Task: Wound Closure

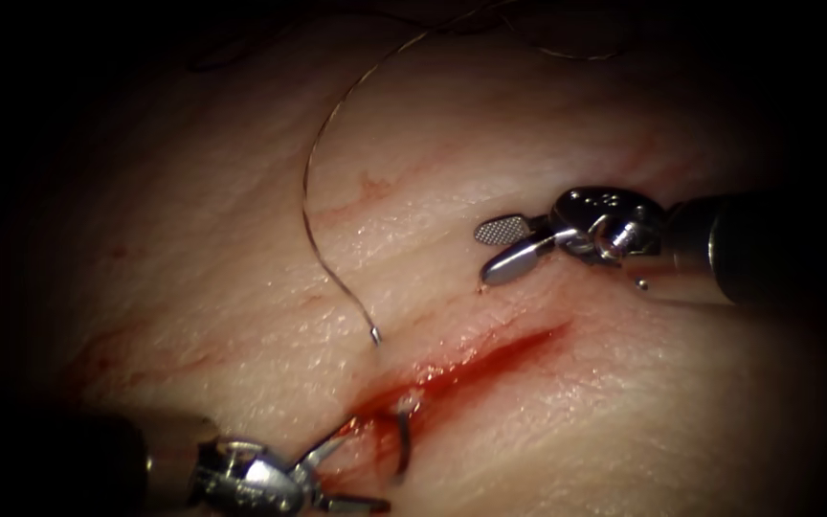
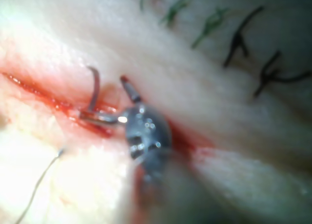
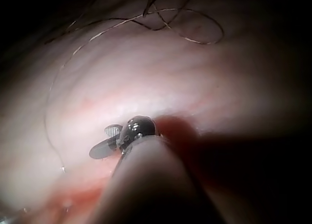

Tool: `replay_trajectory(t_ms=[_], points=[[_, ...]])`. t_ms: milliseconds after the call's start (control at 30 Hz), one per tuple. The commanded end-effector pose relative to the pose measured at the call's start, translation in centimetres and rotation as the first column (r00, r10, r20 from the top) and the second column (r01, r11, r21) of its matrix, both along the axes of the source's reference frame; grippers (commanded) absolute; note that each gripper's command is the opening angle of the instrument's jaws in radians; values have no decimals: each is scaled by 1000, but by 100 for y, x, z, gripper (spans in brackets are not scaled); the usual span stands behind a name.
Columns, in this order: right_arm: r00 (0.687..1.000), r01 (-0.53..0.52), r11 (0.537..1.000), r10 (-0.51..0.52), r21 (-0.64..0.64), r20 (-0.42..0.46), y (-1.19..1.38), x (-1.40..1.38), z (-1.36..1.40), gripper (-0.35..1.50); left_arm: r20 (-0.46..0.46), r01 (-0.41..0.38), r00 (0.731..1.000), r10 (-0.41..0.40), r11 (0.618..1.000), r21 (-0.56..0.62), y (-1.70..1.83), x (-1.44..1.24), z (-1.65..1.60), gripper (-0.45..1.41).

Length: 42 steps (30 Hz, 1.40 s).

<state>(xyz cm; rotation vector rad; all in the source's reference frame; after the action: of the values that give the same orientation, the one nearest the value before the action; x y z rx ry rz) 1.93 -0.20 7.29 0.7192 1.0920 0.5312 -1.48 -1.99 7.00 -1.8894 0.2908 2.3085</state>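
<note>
The left tool (image 1: 342, 474), jaws wide, is holding nothing beside the needle (image 1: 404, 442) sitting in the tissue (image 1: 241, 249) at the cut (image 1: 490, 359), 6 o'clock. The right tool (image 1: 502, 251), spread empty, is hovering at 2 o'clock; thread (image 1: 310, 182) is trailing toward 12.

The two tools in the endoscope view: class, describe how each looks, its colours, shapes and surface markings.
The right tool has a dark shaft, a shiny silver wrist with small round pins, and a claw of two flat rounded silver blades, one cross-hatched. The left tool has a dark shaft, a glossy silver wrist and a slimmer, pointed claw.
</note>
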Motion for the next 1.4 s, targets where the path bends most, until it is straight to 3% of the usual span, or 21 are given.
replay_trajectory(t_ms=[33, 833, 967, 1067, 1233, 1400], points=[[1000, 0, 1000, 0, 1, -4, -7, 7, 7, 125, -5, 4, 1000, -4, 1000, -3, -4, -7, 9, 103], [999, -27, 1000, 27, -5, -20, -13, 7, 10, 121, -21, 38, 999, -38, 999, 0, 5, -35, 9, 91], [999, -37, 999, 37, -1, -20, -11, 5, 8, 121, -21, 38, 999, -38, 999, -1, 6, -35, 10, 74], [999, -42, 999, 42, 1, -21, -10, 2, 5, 120, -18, 39, 999, -39, 999, 9, 6, -33, 12, 47], [999, -52, 999, 52, 4, -17, -11, -2, 1, 120, -19, 39, 999, -37, 993, 108, 4, -31, 11, -42], [998, -58, 998, 58, 10, -13, -10, -8, -5, 118, 3, 20, 1000, -21, 968, 248, -1, -28, 4, -45]])
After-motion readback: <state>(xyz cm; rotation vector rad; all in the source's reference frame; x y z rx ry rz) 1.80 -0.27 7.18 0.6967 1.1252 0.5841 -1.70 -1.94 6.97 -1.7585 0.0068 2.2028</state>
